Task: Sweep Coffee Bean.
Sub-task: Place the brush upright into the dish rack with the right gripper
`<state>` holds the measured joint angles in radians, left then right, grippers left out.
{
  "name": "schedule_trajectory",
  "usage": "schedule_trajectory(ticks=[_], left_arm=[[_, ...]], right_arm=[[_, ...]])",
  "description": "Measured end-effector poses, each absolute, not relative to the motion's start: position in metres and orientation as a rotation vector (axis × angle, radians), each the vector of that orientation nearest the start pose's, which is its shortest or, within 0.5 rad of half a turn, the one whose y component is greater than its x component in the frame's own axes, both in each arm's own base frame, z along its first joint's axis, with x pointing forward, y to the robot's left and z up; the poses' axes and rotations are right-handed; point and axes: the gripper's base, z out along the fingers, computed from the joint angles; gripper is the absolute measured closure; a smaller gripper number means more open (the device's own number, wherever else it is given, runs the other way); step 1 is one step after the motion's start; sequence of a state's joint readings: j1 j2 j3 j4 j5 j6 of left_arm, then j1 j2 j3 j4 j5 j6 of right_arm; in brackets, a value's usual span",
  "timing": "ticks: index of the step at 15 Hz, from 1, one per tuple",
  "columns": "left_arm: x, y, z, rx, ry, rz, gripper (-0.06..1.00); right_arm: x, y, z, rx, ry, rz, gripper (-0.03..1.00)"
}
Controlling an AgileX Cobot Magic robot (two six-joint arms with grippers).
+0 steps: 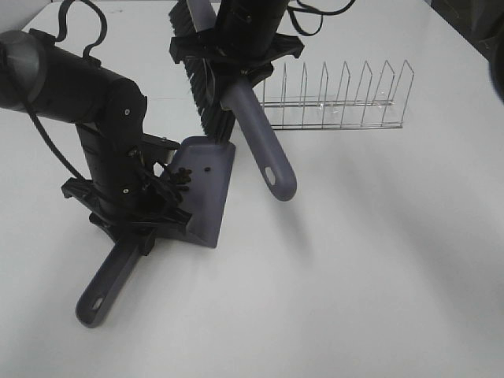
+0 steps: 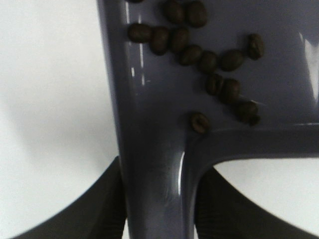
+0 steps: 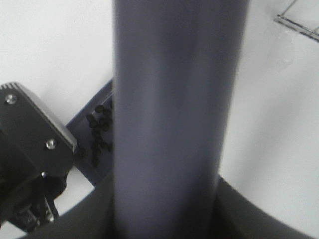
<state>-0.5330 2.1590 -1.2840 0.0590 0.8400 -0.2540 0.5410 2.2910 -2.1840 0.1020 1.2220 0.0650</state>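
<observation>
The grey-purple dustpan (image 1: pixel 206 197) rests on the white table (image 1: pixel 378 260), its handle (image 1: pixel 106 287) pointing toward the front. My left gripper (image 1: pixel 150 224) is shut on that handle (image 2: pixel 154 169), a dark finger (image 2: pixel 92 214) pressing on either side. Several coffee beans (image 2: pixel 209 62) lie inside the pan near its back wall, seen in the high view as coffee beans (image 1: pixel 183 179) and past the brush as coffee beans (image 3: pixel 99 132). My right gripper (image 1: pixel 236 51) is shut on the brush handle (image 3: pixel 174 119). The black bristles (image 1: pixel 206 98) hang just above the pan's far edge.
A wire dish rack (image 1: pixel 339 98) stands behind and to the right of the brush, with its corner (image 3: pixel 299 25) in the right wrist view. The left arm's body (image 1: pixel 71 87) rises at the left of the pan.
</observation>
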Motion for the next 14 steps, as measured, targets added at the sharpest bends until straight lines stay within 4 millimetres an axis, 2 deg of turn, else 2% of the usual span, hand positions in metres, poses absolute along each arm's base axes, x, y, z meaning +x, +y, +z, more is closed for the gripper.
schedule_trajectory(ticks=[2, 6, 7, 10, 11, 14], left_arm=[[0.326, -0.188, 0.084, 0.505, 3.136, 0.098, 0.62], [0.326, -0.188, 0.083, 0.517, 3.137, 0.086, 0.62], [0.326, -0.189, 0.083, 0.525, 3.136, 0.079, 0.62], [0.326, -0.188, 0.083, 0.529, 3.137, 0.070, 0.62], [0.326, -0.188, 0.083, 0.529, 3.137, 0.069, 0.62], [0.326, -0.188, 0.084, 0.533, 3.135, 0.068, 0.62]], right_arm=[[0.401, 0.245, 0.256, -0.667, 2.785, 0.175, 0.70], [0.371, 0.209, 0.256, -0.667, 2.860, -0.035, 0.70], [0.367, 0.198, 0.250, -0.643, 2.900, -0.056, 0.70], [0.373, 0.145, 0.224, -0.448, 3.046, -0.085, 0.70], [0.378, 0.114, 0.211, -0.337, 3.111, -0.105, 0.70], [0.387, 0.086, 0.197, -0.233, 3.160, -0.109, 0.70]])
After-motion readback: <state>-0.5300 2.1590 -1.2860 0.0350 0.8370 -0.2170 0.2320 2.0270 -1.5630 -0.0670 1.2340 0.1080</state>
